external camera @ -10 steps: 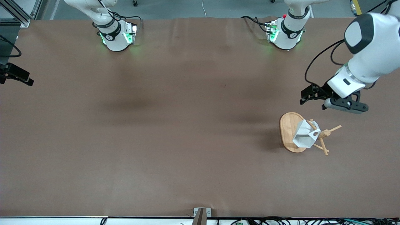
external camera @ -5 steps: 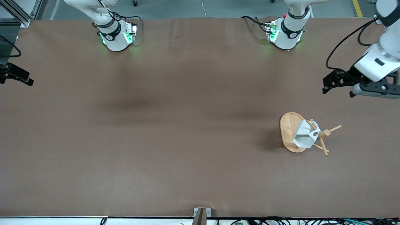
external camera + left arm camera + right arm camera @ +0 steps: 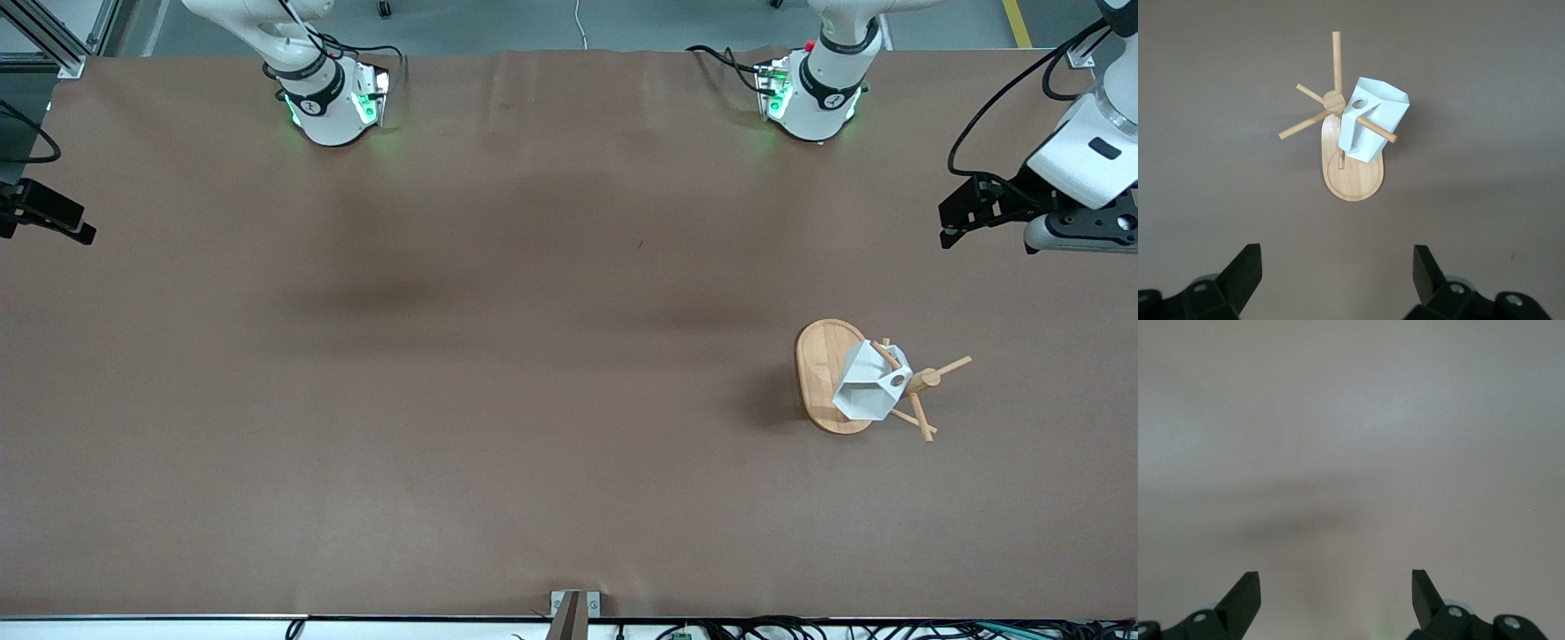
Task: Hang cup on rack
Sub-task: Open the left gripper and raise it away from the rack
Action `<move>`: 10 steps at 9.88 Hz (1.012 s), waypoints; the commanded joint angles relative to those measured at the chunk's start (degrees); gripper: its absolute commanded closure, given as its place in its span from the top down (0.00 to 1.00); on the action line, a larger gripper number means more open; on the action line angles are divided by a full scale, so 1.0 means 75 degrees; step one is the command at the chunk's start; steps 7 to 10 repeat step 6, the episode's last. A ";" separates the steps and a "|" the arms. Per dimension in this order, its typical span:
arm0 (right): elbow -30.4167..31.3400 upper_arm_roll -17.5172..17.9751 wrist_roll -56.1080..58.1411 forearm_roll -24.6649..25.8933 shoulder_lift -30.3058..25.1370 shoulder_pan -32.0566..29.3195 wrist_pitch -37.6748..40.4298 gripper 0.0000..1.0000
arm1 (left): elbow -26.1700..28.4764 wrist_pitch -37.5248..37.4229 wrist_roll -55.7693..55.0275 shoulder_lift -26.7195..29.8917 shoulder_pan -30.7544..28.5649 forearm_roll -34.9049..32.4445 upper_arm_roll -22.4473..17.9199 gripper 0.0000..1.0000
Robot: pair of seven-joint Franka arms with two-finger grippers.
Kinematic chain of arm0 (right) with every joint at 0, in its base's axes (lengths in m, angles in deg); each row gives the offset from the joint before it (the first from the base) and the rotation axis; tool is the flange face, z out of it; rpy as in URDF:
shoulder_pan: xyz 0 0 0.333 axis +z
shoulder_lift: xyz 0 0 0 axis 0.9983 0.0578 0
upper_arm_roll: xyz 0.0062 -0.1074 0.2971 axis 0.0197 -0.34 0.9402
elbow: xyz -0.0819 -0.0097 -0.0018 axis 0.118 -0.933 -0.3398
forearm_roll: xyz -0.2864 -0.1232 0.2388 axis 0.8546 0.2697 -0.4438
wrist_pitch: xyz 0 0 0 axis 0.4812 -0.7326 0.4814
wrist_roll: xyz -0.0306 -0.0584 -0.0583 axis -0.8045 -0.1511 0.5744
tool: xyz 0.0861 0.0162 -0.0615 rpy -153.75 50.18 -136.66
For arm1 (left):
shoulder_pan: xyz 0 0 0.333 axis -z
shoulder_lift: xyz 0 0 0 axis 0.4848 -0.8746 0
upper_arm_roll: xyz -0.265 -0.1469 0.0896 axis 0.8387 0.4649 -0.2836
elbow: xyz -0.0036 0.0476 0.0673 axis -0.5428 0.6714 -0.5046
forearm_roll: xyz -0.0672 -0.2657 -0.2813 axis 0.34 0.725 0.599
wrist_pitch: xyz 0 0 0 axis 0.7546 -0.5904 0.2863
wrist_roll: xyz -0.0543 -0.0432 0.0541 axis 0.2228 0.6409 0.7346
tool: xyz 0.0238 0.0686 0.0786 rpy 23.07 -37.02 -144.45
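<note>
Front view shows you the left arm drawn up at its own end of the table, its left gripper (image 3: 1337,273) spread wide and holding nothing, well apart from the rack (image 3: 831,378). A second ago that arm hung just beside the rack; it has since pulled away toward the table's edge. Your cup (image 3: 869,384) hangs by its handle on one of the rack's pegs, tilted, over the oval wooden base. The right gripper (image 3: 1336,597) waits with fingers wide apart and empty over the bare brown table (image 3: 498,356).
</note>
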 commanded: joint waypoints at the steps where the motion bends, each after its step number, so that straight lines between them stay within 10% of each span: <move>1: 0.0030 0.0051 0.0082 -0.0128 -0.0053 -0.0098 0.0021 1.00 | 0.0245 -0.0128 -0.0453 0.0120 0.0023 0.0221 0.0049 1.00; 10: 0.0030 0.0051 0.0082 -0.0128 -0.0041 -0.0098 0.0021 1.00 | -0.0095 -0.0163 -0.0432 -0.0150 -0.0036 0.0175 0.0025 1.00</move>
